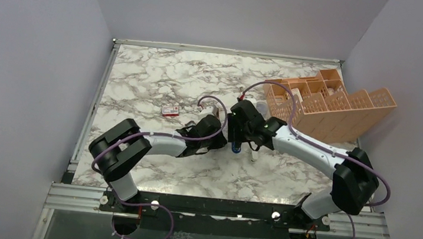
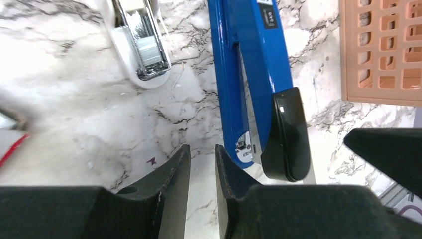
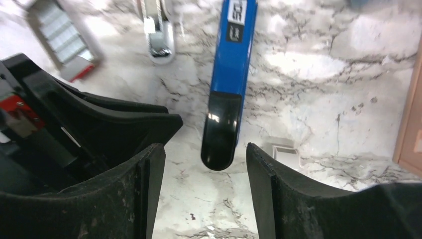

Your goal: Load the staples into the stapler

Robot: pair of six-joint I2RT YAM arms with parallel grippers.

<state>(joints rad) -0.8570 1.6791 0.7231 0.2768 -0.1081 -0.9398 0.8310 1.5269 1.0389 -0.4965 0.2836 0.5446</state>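
Just ahead of our right gripper point(image 3: 204, 149), spread wide as if to clamp it, lies the stapler point(image 3: 234, 59), with our left gripper point(image 2: 201, 149) narrowed, empty, alongside.

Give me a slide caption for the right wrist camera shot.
Open right end effector framing the black end of the blue stapler on the marble table.

No legible text — only blurred small labels on the blue stapler point(image 3: 230, 55)
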